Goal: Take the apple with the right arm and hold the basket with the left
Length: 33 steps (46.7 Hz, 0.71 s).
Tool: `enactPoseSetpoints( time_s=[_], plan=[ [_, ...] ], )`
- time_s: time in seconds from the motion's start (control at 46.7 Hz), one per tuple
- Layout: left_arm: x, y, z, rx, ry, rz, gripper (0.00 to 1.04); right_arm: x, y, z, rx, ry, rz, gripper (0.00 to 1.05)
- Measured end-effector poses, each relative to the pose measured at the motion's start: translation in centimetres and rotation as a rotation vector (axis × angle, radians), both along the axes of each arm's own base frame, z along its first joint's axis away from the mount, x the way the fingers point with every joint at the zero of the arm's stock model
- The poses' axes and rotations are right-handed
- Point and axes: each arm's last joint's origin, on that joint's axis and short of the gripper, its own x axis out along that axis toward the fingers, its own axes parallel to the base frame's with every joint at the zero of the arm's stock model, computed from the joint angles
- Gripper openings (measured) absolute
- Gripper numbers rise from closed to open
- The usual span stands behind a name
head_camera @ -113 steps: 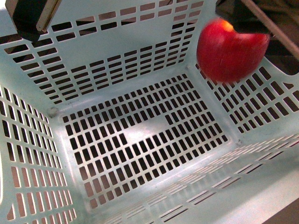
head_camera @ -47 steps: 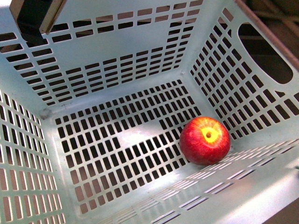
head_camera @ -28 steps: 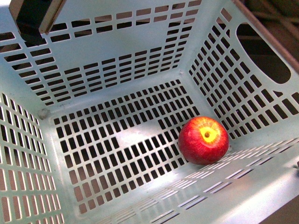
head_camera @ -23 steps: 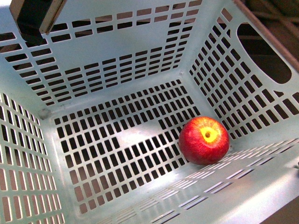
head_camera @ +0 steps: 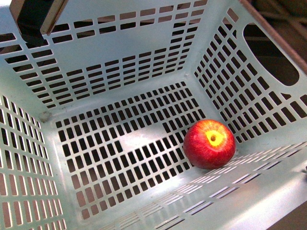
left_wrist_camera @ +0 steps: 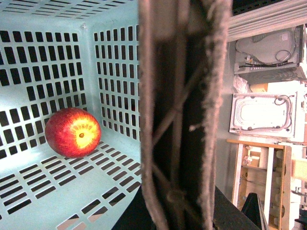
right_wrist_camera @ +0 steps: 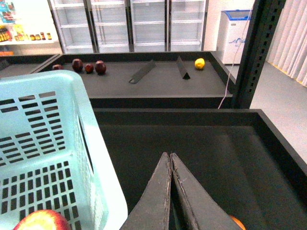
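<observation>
Apple [head_camera: 209,143] sits in basket [head_camera: 120,72] floor corner, over the wall from empty, closed right fingers [right_wrist_camera: 158,196]; left fingers [head_camera: 29,21] apparently clamp the handle [left_wrist_camera: 177,115].

**A:** Front camera, position?
**B:** Close above the basket [head_camera: 120,57], aimed steeply down inside. Walls and floor fill the frame.
**A:** Left wrist?
**B:** Pressed up against the handle [left_wrist_camera: 182,115], which blocks the middle of the view. It looks past the handle into the same interior and shares the apple [head_camera: 209,143] with the front camera.
**A:** Right wrist?
**B:** Outside the basket, beside one wall. It faces out over a dark bin [right_wrist_camera: 192,139] toward distant shelves [right_wrist_camera: 72,24]. Overlap is limited to that wall and the apple's top.
</observation>
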Motion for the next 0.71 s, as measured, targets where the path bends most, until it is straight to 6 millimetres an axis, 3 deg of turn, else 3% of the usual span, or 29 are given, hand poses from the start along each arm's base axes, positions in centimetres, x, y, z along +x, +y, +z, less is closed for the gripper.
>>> enactPoseSetpoints(
  time_s=[0.407, 0.578, 0.707],
  plan=[
    [0.0, 0.0, 0.0, 0.000, 0.000, 0.000, 0.07, -1.2, 0.0, -0.3, -0.001, 0.005, 0.000, 0.03],
    [0.0, 0.0, 0.0, 0.000, 0.000, 0.000, 0.07, -1.2, 0.0, -0.3, -0.001, 0.005, 0.000, 0.41],
    [0.0, 0.0, 0.0, 0.000, 0.000, 0.000, 0.07, -1.2, 0.0, -0.3, 0.000, 0.005, 0.000, 0.60]
  ],
)
